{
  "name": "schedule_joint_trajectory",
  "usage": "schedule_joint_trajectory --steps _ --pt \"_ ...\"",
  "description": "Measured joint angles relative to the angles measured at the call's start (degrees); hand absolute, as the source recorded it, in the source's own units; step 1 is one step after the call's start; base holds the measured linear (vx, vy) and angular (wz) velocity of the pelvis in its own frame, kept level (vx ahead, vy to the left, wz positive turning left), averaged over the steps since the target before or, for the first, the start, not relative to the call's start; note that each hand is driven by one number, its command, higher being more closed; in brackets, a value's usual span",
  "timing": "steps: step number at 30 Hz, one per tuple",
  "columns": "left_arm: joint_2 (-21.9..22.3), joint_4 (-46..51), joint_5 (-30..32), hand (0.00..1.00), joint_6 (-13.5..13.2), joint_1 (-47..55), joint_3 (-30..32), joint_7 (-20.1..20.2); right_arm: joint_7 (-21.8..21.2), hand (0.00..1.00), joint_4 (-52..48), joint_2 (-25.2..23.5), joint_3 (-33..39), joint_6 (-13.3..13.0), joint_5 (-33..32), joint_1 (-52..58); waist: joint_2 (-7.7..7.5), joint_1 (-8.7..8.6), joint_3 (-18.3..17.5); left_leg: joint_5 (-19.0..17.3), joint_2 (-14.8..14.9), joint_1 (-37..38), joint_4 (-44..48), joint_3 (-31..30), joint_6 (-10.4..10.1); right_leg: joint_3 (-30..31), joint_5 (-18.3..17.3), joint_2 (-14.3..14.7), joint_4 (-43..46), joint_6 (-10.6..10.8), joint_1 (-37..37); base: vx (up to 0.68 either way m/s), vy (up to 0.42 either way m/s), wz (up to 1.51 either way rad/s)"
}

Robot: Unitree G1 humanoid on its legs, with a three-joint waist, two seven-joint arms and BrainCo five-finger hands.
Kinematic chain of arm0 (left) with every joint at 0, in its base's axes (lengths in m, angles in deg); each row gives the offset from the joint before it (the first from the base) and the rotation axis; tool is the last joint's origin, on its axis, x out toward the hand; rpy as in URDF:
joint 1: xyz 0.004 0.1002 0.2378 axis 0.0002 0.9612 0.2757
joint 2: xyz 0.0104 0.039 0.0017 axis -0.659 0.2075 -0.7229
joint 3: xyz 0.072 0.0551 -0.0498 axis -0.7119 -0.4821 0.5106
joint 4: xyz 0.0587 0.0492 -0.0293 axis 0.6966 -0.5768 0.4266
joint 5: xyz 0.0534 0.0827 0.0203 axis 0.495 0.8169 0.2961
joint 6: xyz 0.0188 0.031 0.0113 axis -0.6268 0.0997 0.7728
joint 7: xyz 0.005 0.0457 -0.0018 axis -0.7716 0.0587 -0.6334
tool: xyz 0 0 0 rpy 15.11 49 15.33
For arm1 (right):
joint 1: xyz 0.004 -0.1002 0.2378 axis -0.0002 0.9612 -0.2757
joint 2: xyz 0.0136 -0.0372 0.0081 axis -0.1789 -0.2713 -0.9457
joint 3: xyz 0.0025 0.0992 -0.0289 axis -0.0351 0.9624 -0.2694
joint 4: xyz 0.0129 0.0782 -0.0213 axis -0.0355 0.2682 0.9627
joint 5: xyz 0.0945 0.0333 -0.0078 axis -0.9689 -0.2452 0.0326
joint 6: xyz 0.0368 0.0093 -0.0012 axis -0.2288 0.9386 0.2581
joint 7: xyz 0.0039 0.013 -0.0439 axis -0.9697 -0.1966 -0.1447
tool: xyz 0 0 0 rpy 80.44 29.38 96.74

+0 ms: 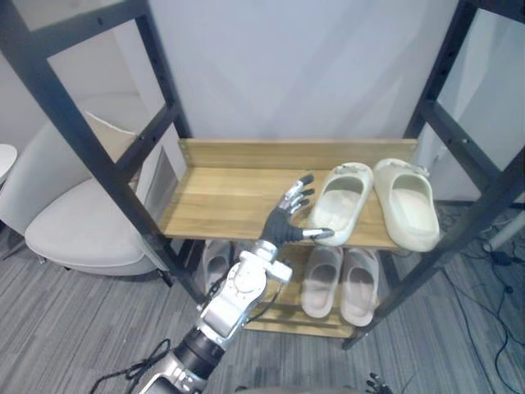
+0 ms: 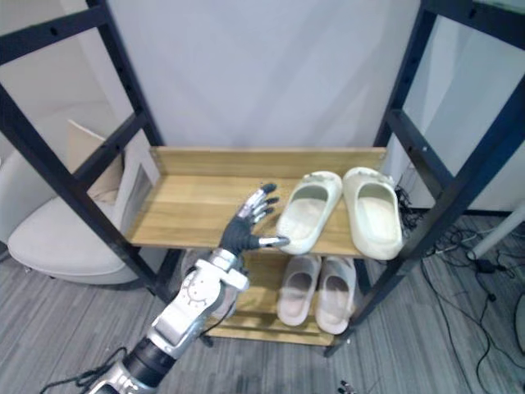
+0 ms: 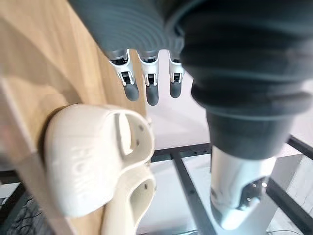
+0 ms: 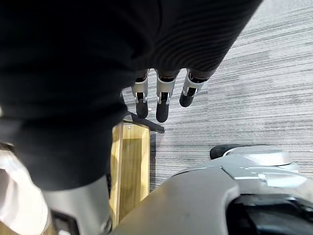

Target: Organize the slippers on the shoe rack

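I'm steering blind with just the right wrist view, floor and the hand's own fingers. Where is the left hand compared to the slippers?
Observer: The left hand is open over the wooden shelf, its thumb right at the heel of the left cream slipper.
Operator: Is that pair lined up?
Observer: No. Their toes sit close together and the heels splay apart; the right slipper lies at the shelf's right end.
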Motion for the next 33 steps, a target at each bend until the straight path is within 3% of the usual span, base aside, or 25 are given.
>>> schedule_joint_trajectory --steps 6,23,33 --pt "-0.2 -2.8 0.1 0.00 0.1 0.1 -0.5 0.2 0.0 0.00 1.3 -0.4 -1.5 -0.2 0.0 -1.1 -1.57 -0.24 0.7 0.0 0.0 0.6 -0.2 -0.4 -0.1 -0.9 0.2 0.4 -1.5 -0.1 1.8 0.03 -0.013 0.06" --pt "-0.2 -7.8 0.1 0.00 -1.3 -4.0 -6.8 1.4 0.0 0.00 1.9 -0.3 -2.2 -0.3 0.0 -1.6 -2.23 -0.67 1.1 0.0 0.0 0.6 -0.2 -1.2 -0.1 -1.0 0.4 0.4 -2.6 -0.2 2.3 -0.01 -0.002 0.01" --pt "0.0 -12.4 -0.4 0.00 -2.3 -9.2 -9.4 1.2 0.4 0.00 3.6 -0.3 -2.3 -0.3 -1.2 -3.4 -2.63 -2.37 1.7 -0.1 0.0 0.6 -0.2 -0.9 -0.2 -0.8 0.6 0.5 -3.1 -0.2 2.3 0.00 0.000 0.00"
